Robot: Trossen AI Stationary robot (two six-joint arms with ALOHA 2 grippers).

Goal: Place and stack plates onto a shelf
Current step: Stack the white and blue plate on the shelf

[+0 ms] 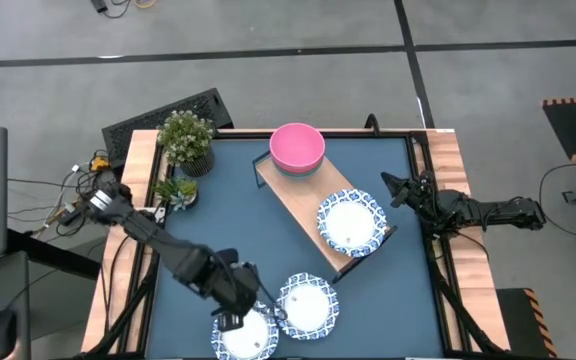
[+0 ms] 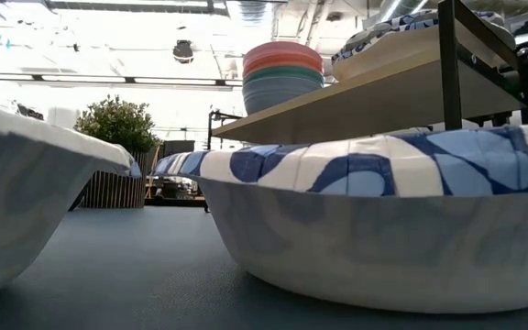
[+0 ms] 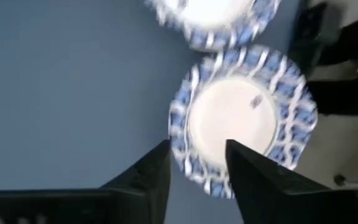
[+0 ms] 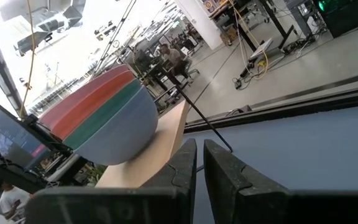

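From above, the whole layout shows: the long pale wooden shelf (image 1: 318, 205) runs diagonally across the dark blue surface (image 1: 388, 300), with a stack of bowls (image 1: 297, 147), pink on top, at its far end and one blue-rimmed plate (image 1: 351, 222) at its near right end. Two more plates lie on the surface near the front edge, one at the middle (image 1: 306, 305) and one just left of it (image 1: 246, 335). The low view shows the shelf's black frame (image 2: 445, 64) lifting the board clear of the surface, and the bowl stack's (image 2: 282, 75) bands of pink, orange, green and blue-grey. It also shows the plates as deep dishes with plain white undersides (image 2: 374, 243).

The left tool (image 1: 236, 312) hangs over the near-left plate. In the left wrist view its two dark fingers (image 3: 148, 177) stand spread apart, the plate's patterned rim (image 3: 194, 165) showing in the gap between them; they do not touch the plate. The second plate (image 3: 213, 18) lies just beyond, almost touching the first.

The right tool (image 1: 400, 190) waits at the surface's right edge, well apart from the shelf plate. Its wrist view shows its fingers (image 4: 182, 168) pressed nearly together with only a thin slit, holding nothing, aimed at the bowls (image 4: 101, 121).

Two potted plants (image 1: 184, 140) stand at the far left corner.
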